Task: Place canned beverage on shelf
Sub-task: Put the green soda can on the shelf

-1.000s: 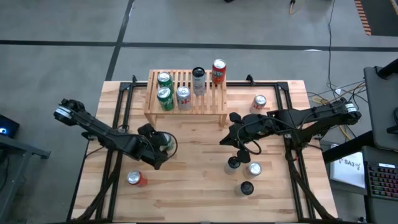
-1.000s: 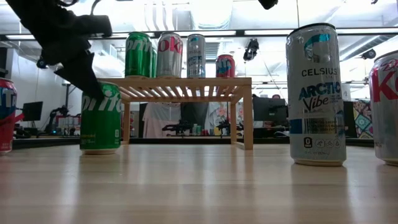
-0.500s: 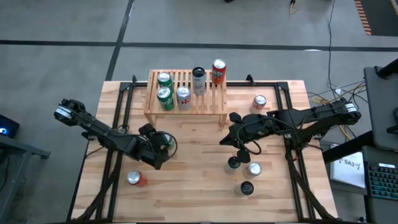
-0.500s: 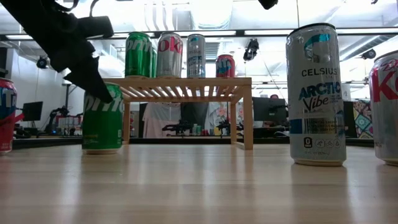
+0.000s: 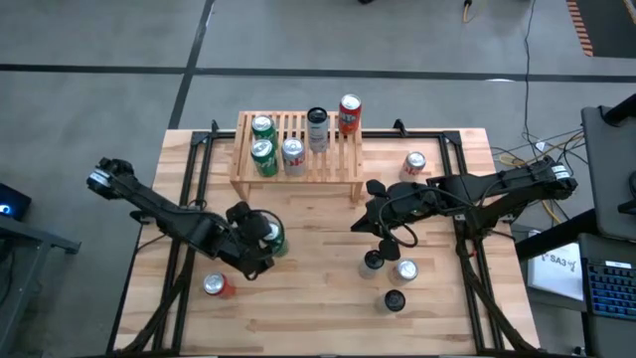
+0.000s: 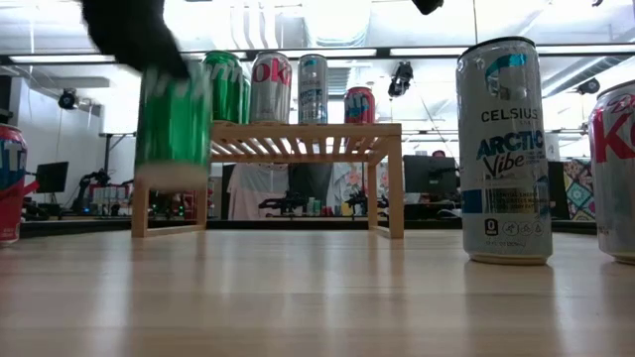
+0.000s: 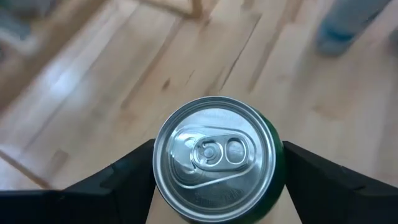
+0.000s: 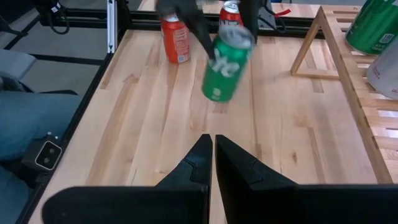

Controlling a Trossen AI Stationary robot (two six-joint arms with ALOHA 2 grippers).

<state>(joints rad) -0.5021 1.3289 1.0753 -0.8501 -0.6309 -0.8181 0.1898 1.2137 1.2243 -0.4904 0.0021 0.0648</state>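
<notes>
Plank table (image 5: 318,298), slatted shelf (image 5: 298,149) at its back.
Left gripper (image 5: 260,239) clamps a green can (image 6: 174,124) lifted off the tabletop before the shelf; right gripper (image 8: 214,155) hangs pinched closed, empty.

Two dark jointed arms (image 5: 169,214), black cables (image 5: 397,204)

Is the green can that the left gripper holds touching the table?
Apart. The low view shows the green can raised, with open space between its base and the table; the left gripper clamps it.
</notes>
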